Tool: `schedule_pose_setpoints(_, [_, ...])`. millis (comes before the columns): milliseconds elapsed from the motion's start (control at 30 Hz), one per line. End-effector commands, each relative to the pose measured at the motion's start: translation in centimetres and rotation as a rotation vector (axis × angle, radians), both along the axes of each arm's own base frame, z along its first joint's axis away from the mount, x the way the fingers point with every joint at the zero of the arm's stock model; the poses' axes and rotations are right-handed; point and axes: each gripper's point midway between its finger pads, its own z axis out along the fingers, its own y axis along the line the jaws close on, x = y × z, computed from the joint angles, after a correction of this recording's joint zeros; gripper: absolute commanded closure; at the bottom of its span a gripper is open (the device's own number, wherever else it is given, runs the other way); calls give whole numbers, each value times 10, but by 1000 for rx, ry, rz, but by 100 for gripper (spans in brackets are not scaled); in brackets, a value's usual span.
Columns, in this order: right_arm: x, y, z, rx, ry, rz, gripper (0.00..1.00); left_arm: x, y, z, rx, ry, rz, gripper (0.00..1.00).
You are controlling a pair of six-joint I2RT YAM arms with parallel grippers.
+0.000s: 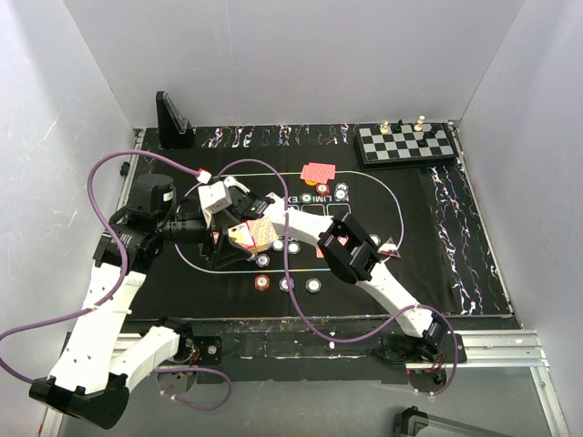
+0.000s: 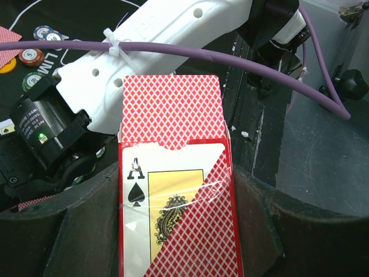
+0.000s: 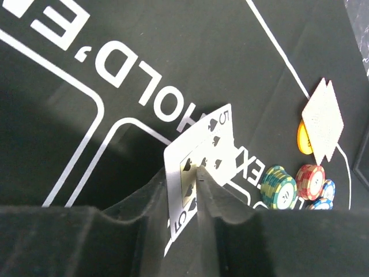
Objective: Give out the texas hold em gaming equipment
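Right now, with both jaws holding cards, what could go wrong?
1. The five of spades is held by a narrow pinch in the right jaws; it may slip or land face up.
2. The card pack in the left jaws has its flap open; tilting could spill cards.
3. The right arm crosses close behind the pack; they might bump.

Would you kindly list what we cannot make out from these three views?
- Card box: left wrist view; its lower part is cut off by the bottom edge, and how many cards it holds is hidden by its own walls.
- Five of spades: right wrist view; the fingers cover its middle, so that part cannot be seen.
- Chess pieces: top view; too small to identify.
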Motion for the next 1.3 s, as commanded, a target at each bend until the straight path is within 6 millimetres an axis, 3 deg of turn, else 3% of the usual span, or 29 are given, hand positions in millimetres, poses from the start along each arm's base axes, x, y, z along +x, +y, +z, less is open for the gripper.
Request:
schedule_pose_setpoints(0, [-18,8,-16,76,120,0,57,-3,-1,17,-35,-64,-16,100])
schedule_pose_setpoints(67, [-24,8,-24,90,151,-11,49,-3,-2,18,-35,-67,-16,100])
schedule_pose_setpoints(333, [-45,15,-34,144,255,7,43,-1,-1,19,-38,-73,-11,100])
schedule_pose_setpoints(533, [-63,29,-31,223,365,61,42,1,-2,21,-39,-74,-8,100])
schedule_pose_setpoints(700, [-63,26,-12,313,424,42,42,1,-3,25,-43,-81,-12,100])
schedule_pose_setpoints(800, [-55,21,17,416,477,8,40,3,-4,27,-48,-79,-12,100])
schedule_pose_setpoints(933, [-35,7,78,606,536,-57,31,5,-5,26,-49,-80,-14,100])
schedule_pose_setpoints(1100, [-22,-23,176,894,605,-77,18,9,-5,20,-38,-82,-19,100])
schedule_pose_setpoints(1267, [-31,-53,264,1130,624,-14,14,16,-7,16,-38,-88,-21,100])
